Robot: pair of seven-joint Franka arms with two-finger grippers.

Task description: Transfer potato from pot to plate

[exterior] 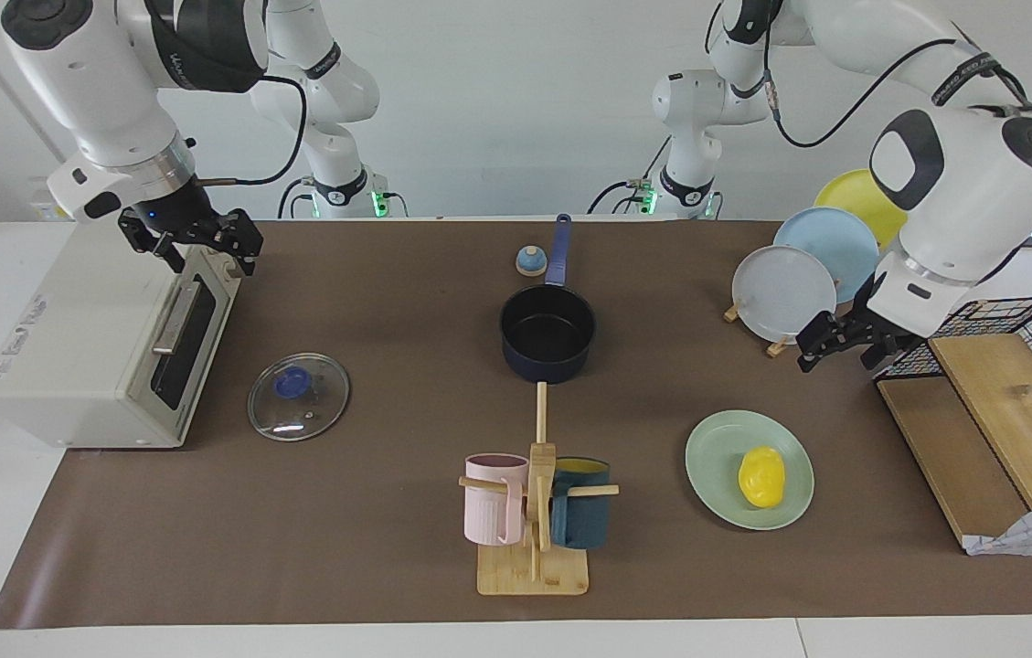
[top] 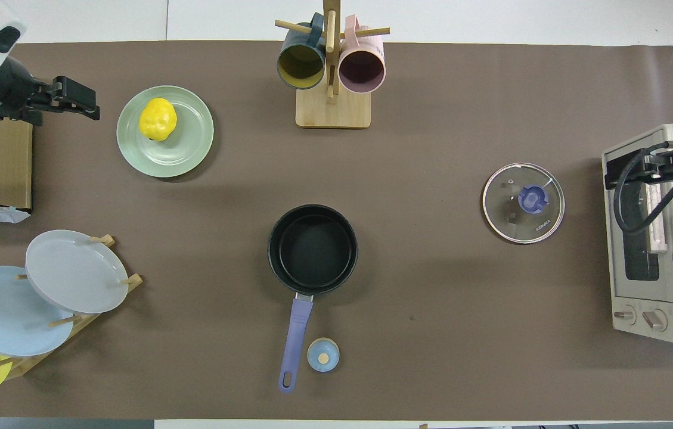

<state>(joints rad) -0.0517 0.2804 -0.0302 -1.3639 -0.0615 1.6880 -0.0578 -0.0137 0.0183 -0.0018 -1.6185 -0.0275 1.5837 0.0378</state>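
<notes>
The small bright yellow egg-shaped potato (exterior: 761,475) sits on the pale mint-green round plate (exterior: 712,461), free of both grippers. The dark navy saucepan (exterior: 547,334), nearer the robots than the plate, is empty.

Your left gripper (exterior: 831,340) hangs empty, fingers parted, off the plate's rim toward the left arm's end, so clear it without brushing the rim. The right gripper (exterior: 205,239) waits over the white toaster oven (exterior: 95,338); it is open.

The facing view shows the left gripper's height above the table; the overhead view (top: 71,98) shows the potato lying off-centre on the plate.

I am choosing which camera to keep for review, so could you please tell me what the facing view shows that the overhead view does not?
Only the facing view shows the arms' bases and the left gripper raised clear of the table. Only the overhead view shows the toaster oven's knobs and looks straight into the empty pot. Both show the potato on the plate and the right gripper over the oven.
</notes>
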